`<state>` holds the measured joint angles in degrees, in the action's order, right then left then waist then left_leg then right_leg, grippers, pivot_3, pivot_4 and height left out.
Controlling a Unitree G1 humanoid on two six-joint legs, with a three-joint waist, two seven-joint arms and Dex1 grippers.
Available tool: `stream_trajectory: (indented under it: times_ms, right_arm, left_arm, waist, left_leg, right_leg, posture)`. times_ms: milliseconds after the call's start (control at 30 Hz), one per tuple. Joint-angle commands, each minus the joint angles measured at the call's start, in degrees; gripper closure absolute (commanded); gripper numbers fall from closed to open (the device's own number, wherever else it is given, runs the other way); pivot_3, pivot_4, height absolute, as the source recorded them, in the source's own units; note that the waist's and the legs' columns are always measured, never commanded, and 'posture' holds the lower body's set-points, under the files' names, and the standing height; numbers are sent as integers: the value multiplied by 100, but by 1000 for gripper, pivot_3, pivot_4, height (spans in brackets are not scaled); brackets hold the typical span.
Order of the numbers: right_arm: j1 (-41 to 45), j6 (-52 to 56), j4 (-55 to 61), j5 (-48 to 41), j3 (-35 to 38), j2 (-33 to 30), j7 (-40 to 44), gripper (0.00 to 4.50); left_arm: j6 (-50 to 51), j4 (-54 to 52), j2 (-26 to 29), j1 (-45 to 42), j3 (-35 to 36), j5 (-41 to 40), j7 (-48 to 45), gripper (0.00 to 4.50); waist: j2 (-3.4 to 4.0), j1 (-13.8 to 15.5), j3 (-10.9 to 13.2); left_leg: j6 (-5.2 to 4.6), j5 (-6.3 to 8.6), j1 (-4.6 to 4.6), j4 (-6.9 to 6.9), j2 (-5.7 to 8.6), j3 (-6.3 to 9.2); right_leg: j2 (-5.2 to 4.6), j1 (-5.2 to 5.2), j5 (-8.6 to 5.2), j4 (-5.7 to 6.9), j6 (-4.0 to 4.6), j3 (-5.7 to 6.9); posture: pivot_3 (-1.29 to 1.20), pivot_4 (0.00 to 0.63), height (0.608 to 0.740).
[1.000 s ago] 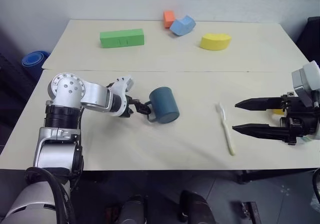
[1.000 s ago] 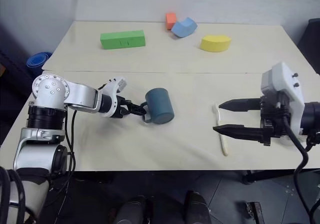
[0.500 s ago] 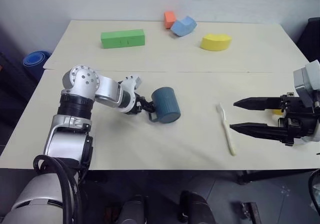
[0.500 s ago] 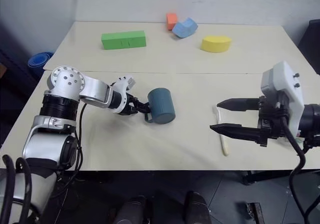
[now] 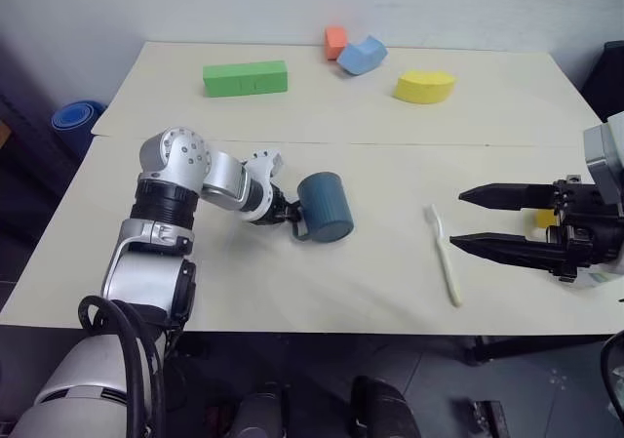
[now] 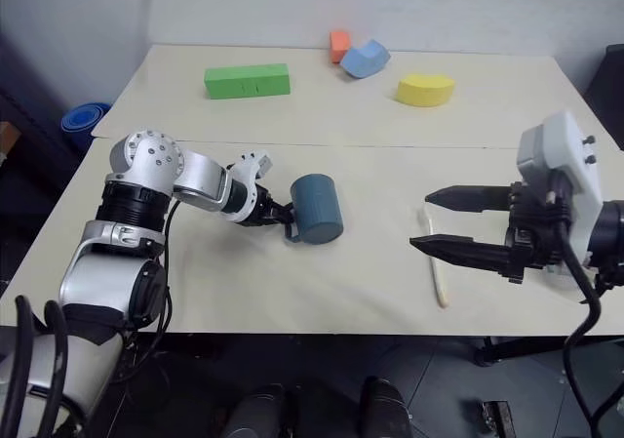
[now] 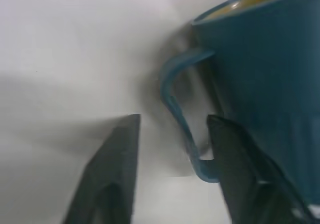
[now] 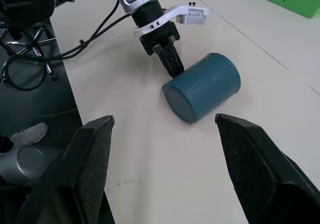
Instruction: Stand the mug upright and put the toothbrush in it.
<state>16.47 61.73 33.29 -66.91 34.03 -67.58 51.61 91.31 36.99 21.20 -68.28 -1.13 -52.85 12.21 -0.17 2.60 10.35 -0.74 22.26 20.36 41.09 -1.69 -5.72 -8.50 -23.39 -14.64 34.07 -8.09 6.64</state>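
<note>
While the mug [image 5: 323, 207] lies on its side on the table [image 5: 390, 116], left gripper [image 7: 172, 159] down at the handle [image 7: 176, 114]: black fingers [image 7: 112, 169] a short way apart, the handle's loop standing between them, one finger in the gap between loop and mug wall. Hard to call contact from the wrist view; not yet clamped by the look of it. From this hand, mug body just ahead and to its right, long axis running away toward the far edge and a little left, flat base toward the near right, yellow-lined mouth facing away. So: pinching the loop and rolling the wrist looks like the way to get that base under it.

Over on the other side, right gripper [image 5: 466, 219] hanging above the table with its fingers wide apart, nothing in them. Toothbrush [image 5: 444, 253] flat on the table just past those fingertips, toward the mug's side, long axis running near to far, bristle end at the far tip. Right arm clearly the nearer one for it; mug well apart from the brush.

Mug's mouth hidden from the head views. Right fingers partly across the brush in the right eye view. Small yellow thing behind the right gripper, too cut off to name.
</note>
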Motion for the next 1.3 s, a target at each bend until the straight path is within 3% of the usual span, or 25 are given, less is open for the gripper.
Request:
stream_trajectory:
  times_ms: [33,167,400,533,667,800,1000,1133,1300]
  right_arm:
    - [-45,-68,17,-28,239,-163,2,1126]
    - [-84,-115,-3,12,252,-176,12,1126]
    - [-99,-182,-35,34,223,-171,1,1126]
    - [-223,-214,-29,216,247,-162,9,1126]
    - [-502,-284,-23,526,325,-53,-121,1126]
    - [-652,-386,87,735,176,394,-792,1126]
    - [-768,-306,338,531,108,883,-1520,1126]
    - [-896,-168,498,185,186,958,-1816,1126]
    - [-1186,-63,591,-59,410,746,-1791,1126]
  left_arm:
    - [119,219,-124,45,-57,206,-148,3695]
    - [119,254,-103,66,-5,332,-193,4476]
    - [119,156,3,55,178,506,-184,4476]
    - [-91,-510,-1,156,563,769,-312,4476]
    - [-1646,-1721,5,491,340,1244,-841,4476]
    - [-4292,-3140,-188,1312,-236,2076,-1825,4476]
    - [-7319,-3307,-786,2462,-788,3607,-2208,4476]
    - [-8248,-2821,-1185,2958,-876,4214,-2013,4476]
    - [-8645,-2637,-1415,3279,-859,4502,-2185,4476]
  waist:
    - [0,10,0]
    - [-1,-2,1]
    - [-1,-46,1]
    - [-1,-105,1]
    - [-4,-114,2]
    - [-9,-103,4]
    - [-8,-59,3]
    - [-8,-58,3]
    - [-8,-35,3]
  left_leg:
    - [0,0,0,-1,0,0]
    - [0,0,2,-3,0,-1]
    - [0,0,1,-5,-3,-3]
    - [0,0,1,-6,-4,-3]
    - [3,-1,6,-10,-6,-6]
    - [4,-1,17,-10,-7,-7]
    - [3,-1,28,-7,-6,-7]
    - [-5,-4,28,-4,-6,-16]
    - [-17,2,30,-2,-6,-15]
  right_leg:
    - [0,0,0,0,0,0]
    - [1,-2,0,-4,0,2]
    - [2,-2,0,-4,0,2]
    - [2,-4,0,-3,0,2]
    - [3,-14,0,-3,0,1]
    - [4,-25,0,-4,0,2]
    - [3,-24,0,-21,0,11]
    - [2,-25,0,-24,1,2]
    - [0,-24,0,-25,1,3]
  posture:
    - [0,150,740]
    - [0,150,740]
    - [0,150,740]
    - [0,150,740]
    - [0,150,740]
    - [0,150,740]
    - [0,150,740]
    - [0,150,740]
    - [0,150,740]
